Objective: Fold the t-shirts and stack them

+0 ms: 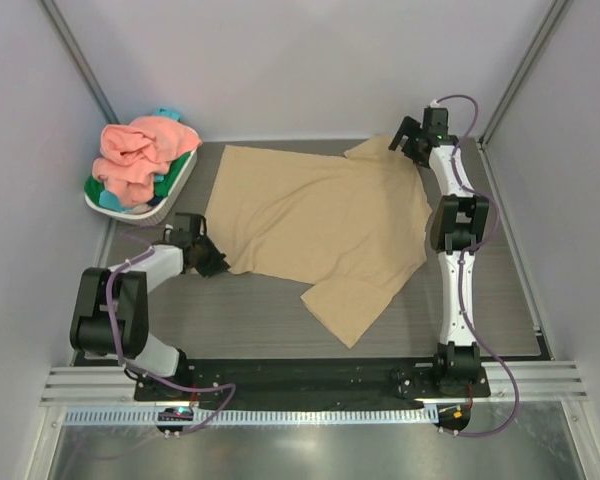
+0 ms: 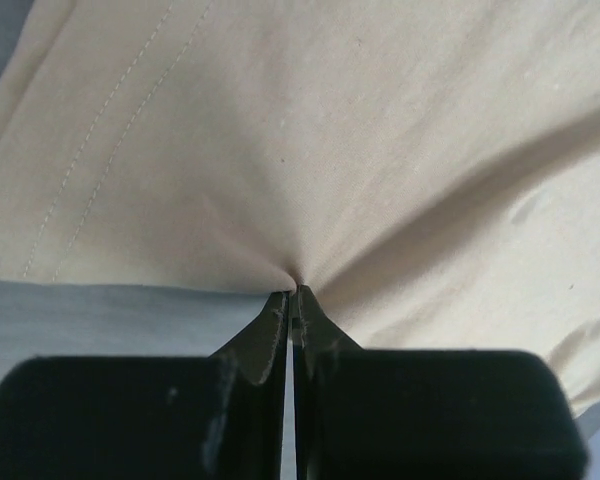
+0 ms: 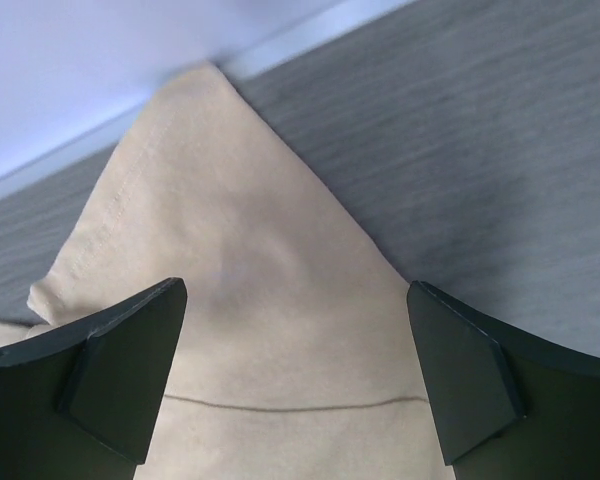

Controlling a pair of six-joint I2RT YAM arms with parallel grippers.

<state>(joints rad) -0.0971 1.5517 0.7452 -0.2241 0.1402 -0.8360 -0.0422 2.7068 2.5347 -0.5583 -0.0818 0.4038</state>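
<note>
The tan t-shirt (image 1: 320,215) lies spread flat on the grey table, one sleeve pointing to the near edge and the other to the back right. My left gripper (image 1: 217,262) is at the shirt's near-left hem corner. In the left wrist view it (image 2: 296,292) is shut on the edge of the tan cloth (image 2: 360,150), which puckers at the fingertips. My right gripper (image 1: 402,140) hovers over the back-right sleeve. In the right wrist view it (image 3: 298,287) is open, with the sleeve (image 3: 230,250) lying between and below its fingers. A salmon pink t-shirt (image 1: 140,150) is heaped on green (image 1: 185,162) and teal (image 1: 168,114) cloth.
A white oval basket (image 1: 176,188) at the back left holds the heaped shirts. Walls close the table in at the back and on both sides. Bare grey table (image 1: 260,315) shows in front of the tan shirt and to its right (image 1: 500,270).
</note>
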